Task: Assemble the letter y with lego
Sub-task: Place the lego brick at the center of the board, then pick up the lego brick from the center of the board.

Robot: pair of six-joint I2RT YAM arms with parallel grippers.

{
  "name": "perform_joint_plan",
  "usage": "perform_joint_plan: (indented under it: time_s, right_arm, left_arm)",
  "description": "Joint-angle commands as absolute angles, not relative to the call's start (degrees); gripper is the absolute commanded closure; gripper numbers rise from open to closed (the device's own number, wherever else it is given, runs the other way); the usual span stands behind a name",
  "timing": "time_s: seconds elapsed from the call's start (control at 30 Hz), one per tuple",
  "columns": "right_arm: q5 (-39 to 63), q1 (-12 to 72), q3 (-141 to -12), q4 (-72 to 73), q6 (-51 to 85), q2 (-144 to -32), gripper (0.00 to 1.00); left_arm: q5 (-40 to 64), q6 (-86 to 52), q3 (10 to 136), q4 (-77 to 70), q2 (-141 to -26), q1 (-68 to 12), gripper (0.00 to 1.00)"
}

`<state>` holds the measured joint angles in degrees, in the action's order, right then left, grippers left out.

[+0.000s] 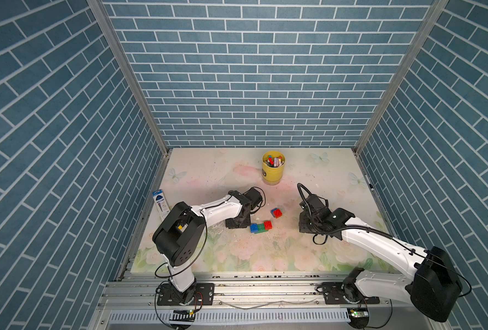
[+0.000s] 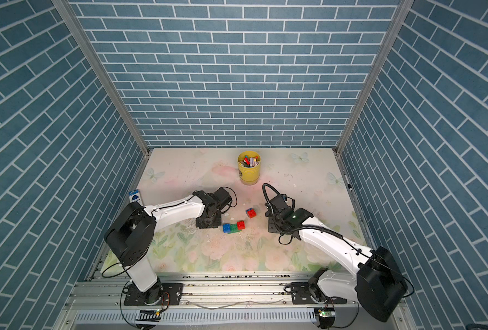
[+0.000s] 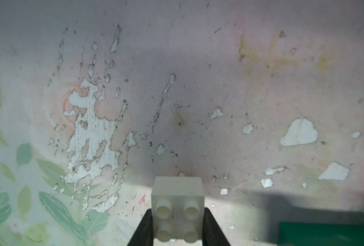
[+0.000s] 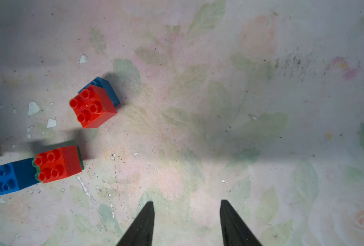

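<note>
Lego row (image 1: 261, 227) of blue, green and red bricks is lying mid-table between the arms. Its long axis is running across the table, blue end toward the left gripper (image 3: 178, 229), red end toward the right gripper (image 4: 187, 213), studs pointing up. A red and blue pair (image 1: 276, 213) is sitting near it, farther back. The left gripper is clamping a white brick (image 3: 178, 198). The right gripper is hanging with jaws apart, empty. A yellow cup (image 1: 272, 168) is standing well behind.
</note>
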<state>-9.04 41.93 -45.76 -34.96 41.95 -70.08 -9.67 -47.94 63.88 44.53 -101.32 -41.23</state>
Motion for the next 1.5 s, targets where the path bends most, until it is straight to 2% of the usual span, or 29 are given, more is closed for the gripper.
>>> perform_joint_plan:
  time_s: [0.0,0.07,0.2,0.27,0.47,0.67,0.7,0.77,0.93,1.17,1.47]
  right_arm:
    - [-7.74,41.75,-47.88,-35.0,40.29,-71.34,0.48]
    - [-7.22,41.8,-48.54,-34.97,39.75,-71.92,0.48]
    - [-6.16,41.75,-49.81,-34.99,38.73,-72.92,0.48]
    - [-5.64,41.75,-50.64,-34.98,37.92,-73.63,0.47]
    - [-2.35,41.75,-53.71,-34.53,34.53,-76.23,0.46]
    - [7.02,41.75,-56.38,-32.21,26.93,-78.0,0.44]
    - [9.26,41.75,-57.44,-32.43,25.34,-78.91,0.42]
    - [13.5,41.75,-59.11,-32.21,22.66,-80.97,0.3]
    - [19.29,42.51,-62.75,-31.75,16.44,-85.24,0.21]
    - [23.33,44.65,-69.45,-33.89,9.18,-93.7,0.18]
    - [27.67,47.98,-78.42,-36.39,3.55,-106.85,0.18]
  left_arm:
    - [-7.54,-51.27,62.29,41.69,-100.8,-41.04,0.72]
    - [-6.44,-51.94,61.52,40.61,-101.22,-41.04,0.68]
    - [-4.79,-52.39,60.65,39.1,-101.25,-41.04,0.51]
    - [-3.93,-52.32,60.56,38.56,-100.78,-41.05,0.47]
    - [-3.57,-52.4,59.72,37.95,-98.21,-41.12,0.46]
    - [-5.15,-52.07,58.9,39.27,-94.67,-41.13,0.44]
    - [-5.23,-52.11,58.81,39.59,-93.91,-41.14,0.44]
    - [-5.28,-52.03,58.42,39.98,-92.21,-41.14,0.43]
    - [-7.22,-52.72,55.31,42.28,-84.69,-41.13,0.39]
    - [-8.79,-54.6,47.1,44.02,-71.42,-41.14,0.24]
    - [-10.37,-57.25,41.64,46.68,-62.94,-40.89,0.23]
